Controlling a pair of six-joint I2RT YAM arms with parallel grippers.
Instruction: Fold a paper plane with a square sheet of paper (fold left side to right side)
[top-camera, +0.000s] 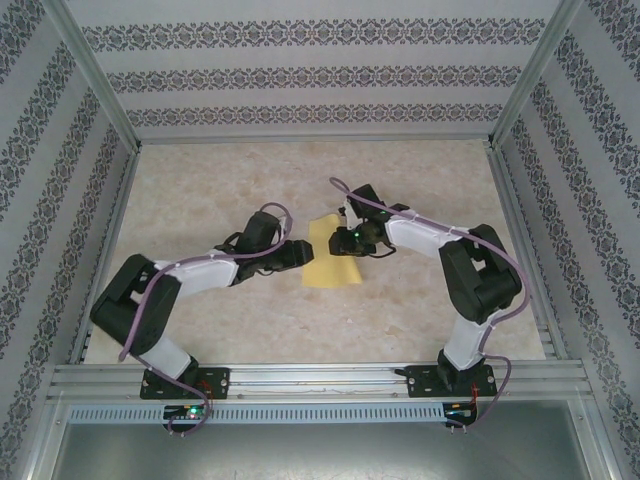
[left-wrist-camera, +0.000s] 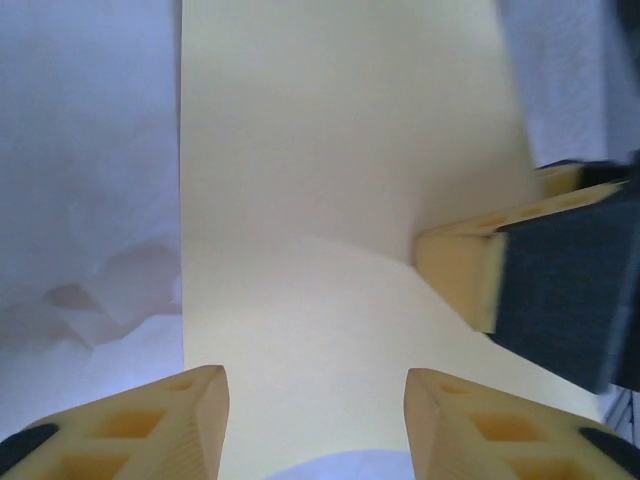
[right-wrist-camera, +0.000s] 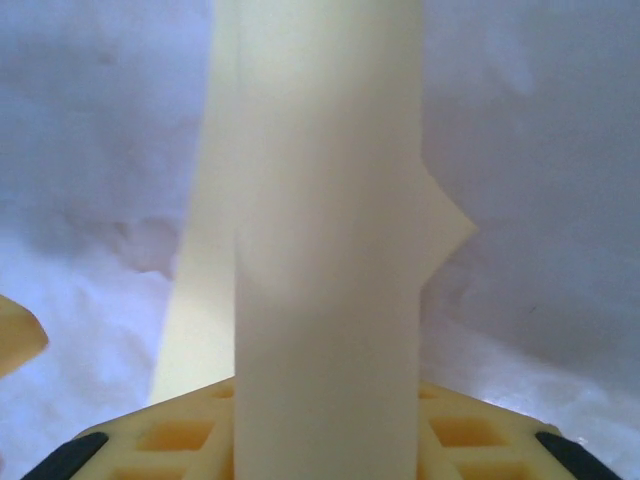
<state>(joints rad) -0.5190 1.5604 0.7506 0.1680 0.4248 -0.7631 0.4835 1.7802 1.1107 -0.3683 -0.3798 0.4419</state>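
Note:
The square sheet of paper (top-camera: 331, 258) is pale yellow and lies mid-table between the two arms, its far end curling up. My left gripper (top-camera: 300, 252) comes at it from the left. In the left wrist view that gripper (left-wrist-camera: 315, 420) stands open, and the sheet (left-wrist-camera: 330, 180) runs between and past its fingertips. My right gripper (top-camera: 347, 240) is at the sheet's right edge, and one of its fingers (left-wrist-camera: 465, 272) presses where the paper bulges. In the right wrist view a strip of the sheet (right-wrist-camera: 325, 250) rises across my right gripper (right-wrist-camera: 325, 445) and hides the gap between its fingers.
The beige marbled tabletop (top-camera: 420, 190) is walled by patterned panels on three sides. A metal rail (top-camera: 320, 378) runs along the near edge, where both arm bases are bolted.

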